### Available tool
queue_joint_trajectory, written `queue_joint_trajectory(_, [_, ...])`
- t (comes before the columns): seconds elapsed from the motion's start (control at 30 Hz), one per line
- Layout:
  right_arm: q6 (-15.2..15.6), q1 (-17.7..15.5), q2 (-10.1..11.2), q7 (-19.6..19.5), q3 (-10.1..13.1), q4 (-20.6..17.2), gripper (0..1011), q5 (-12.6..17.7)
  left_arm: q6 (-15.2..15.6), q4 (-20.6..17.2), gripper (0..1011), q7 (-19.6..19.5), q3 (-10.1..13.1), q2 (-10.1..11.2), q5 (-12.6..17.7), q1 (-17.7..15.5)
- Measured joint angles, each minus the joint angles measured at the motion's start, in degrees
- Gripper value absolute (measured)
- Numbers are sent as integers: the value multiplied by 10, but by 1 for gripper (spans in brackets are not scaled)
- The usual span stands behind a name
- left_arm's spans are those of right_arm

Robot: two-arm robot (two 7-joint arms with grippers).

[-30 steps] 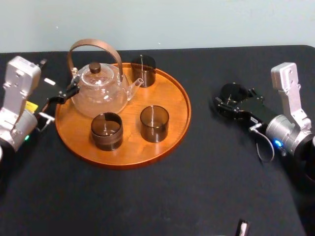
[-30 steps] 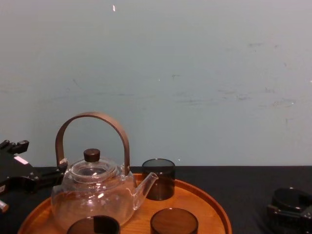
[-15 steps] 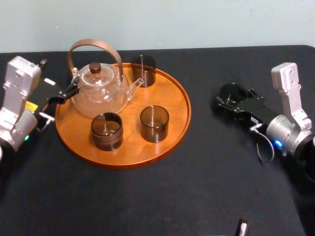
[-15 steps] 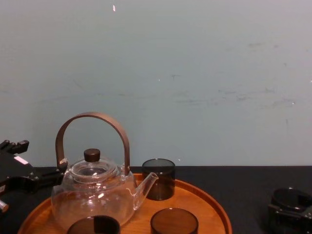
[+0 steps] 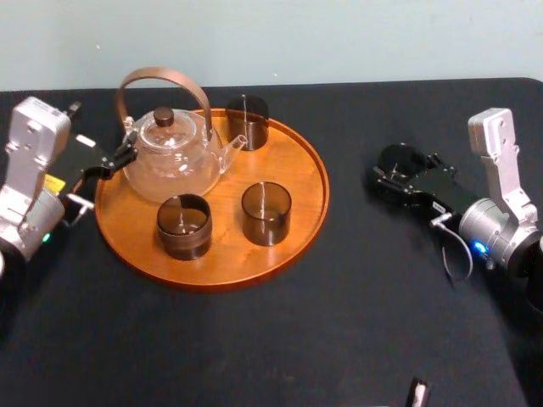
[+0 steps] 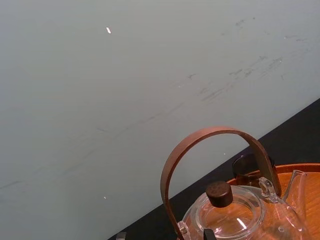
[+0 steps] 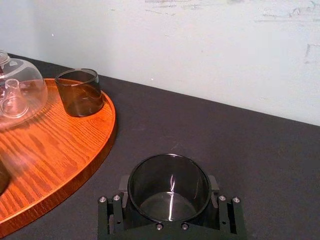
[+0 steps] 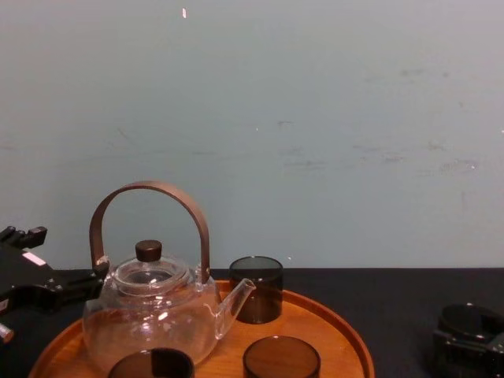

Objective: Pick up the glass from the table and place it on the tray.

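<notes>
The right gripper [image 7: 170,206] is closed around the glass [image 7: 168,182], jaws snug on both sides, with the glass resting on the table [image 7: 250,145]. The tray [image 5: 319,199] lies apart to the gripper's left. By my judgement only the grasp is done, and lifting, carrying and placing are left. The left gripper [image 5: 103,174] idles, spread, beyond the tray.

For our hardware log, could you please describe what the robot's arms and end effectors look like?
The left arm and right arm are silver-grey, with boxy housings and rounded joints. The left end effector and right end effector are black. The left arm bears a yellow label and green light; the right, a blue light and a looped cable.
</notes>
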Motion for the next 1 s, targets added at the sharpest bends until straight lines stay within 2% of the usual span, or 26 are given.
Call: queue_joint_trajectory(1.0, [0, 0, 0, 0, 0, 0, 905, 0, 0, 0, 1001, 0, 0, 0, 0, 0])
